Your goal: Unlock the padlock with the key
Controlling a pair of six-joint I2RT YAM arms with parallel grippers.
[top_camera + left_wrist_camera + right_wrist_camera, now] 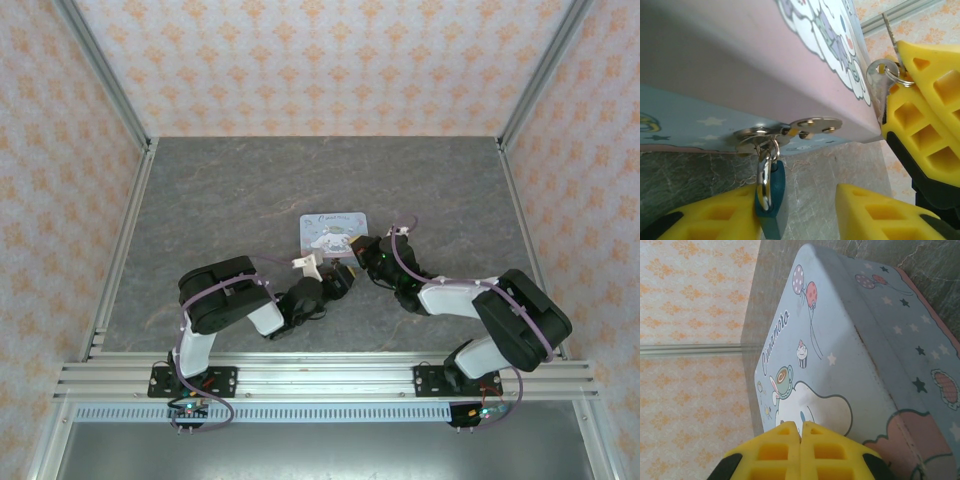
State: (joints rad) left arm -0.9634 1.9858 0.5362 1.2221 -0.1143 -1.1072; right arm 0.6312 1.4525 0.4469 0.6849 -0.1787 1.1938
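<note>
Orange-patterned walls, grey marbled desk (200,200), cartoon tin (333,230) sitting mid-desk with both arms reaching in to it.

The padlock (774,210) hangs by its silvery shackle from the hasp (800,127) on the tin's front edge. Its teal body dangles free and the keyhole is not visible. The key (890,34) is up at the tin's corner, well apart from the padlock, blade pointing away from it.

Risks:
- The padlock swings if nudged, so the key probably skates off unless the body is pinched first.
- The key is held by very little metal and could twist or drop on contact.
- The light tin may slide if either arm pushes on it.

Left tool (795,200): wide apart, holding nothing. It straddles the padlock, with the body just beside one finger; can't tell if they touch.

Right tool (800,426): fingers pressed together over the lid. In the left wrist view it pinches the key at its ringed head.
</note>
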